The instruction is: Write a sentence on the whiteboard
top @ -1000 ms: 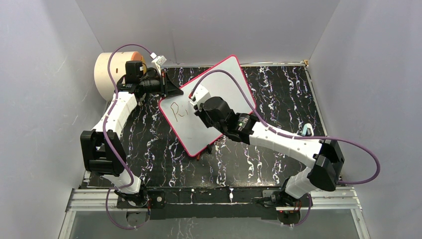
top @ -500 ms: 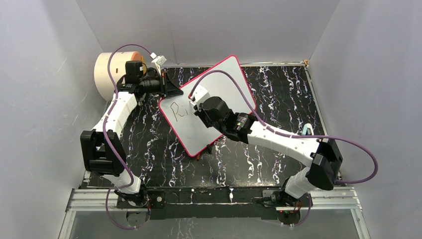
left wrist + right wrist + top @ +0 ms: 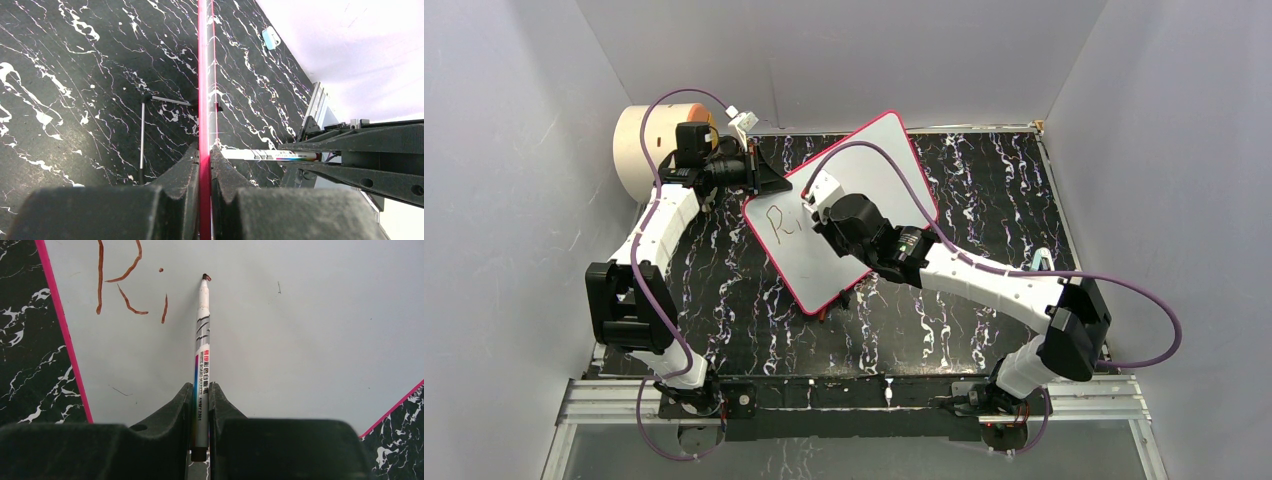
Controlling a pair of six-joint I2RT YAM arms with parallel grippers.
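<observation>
1. The top view alone takes in the whole whiteboard. It sits askew at mid-table, with the left gripper at its 10 o'clock corner and the right gripper over its middle. A cream cylinder stands at the 10 o'clock corner of the table.
2. Only the left wrist view shows that the left gripper is clenched on the whiteboard's pink rim, seen edge-on.
3. The right wrist view shows the right gripper grasping a marker. The marker points to 12 o'clock with its tip against the whiteboard, just right of the sentence, which reads "Ri".
4. From above, the marker and the right fingers are hidden under the wrist, and the sentence is small.
5. The left wrist view hides the writing face. The marker shows at 3 o'clock, and a pale blue thing at 1 o'clock is too small to name.
</observation>
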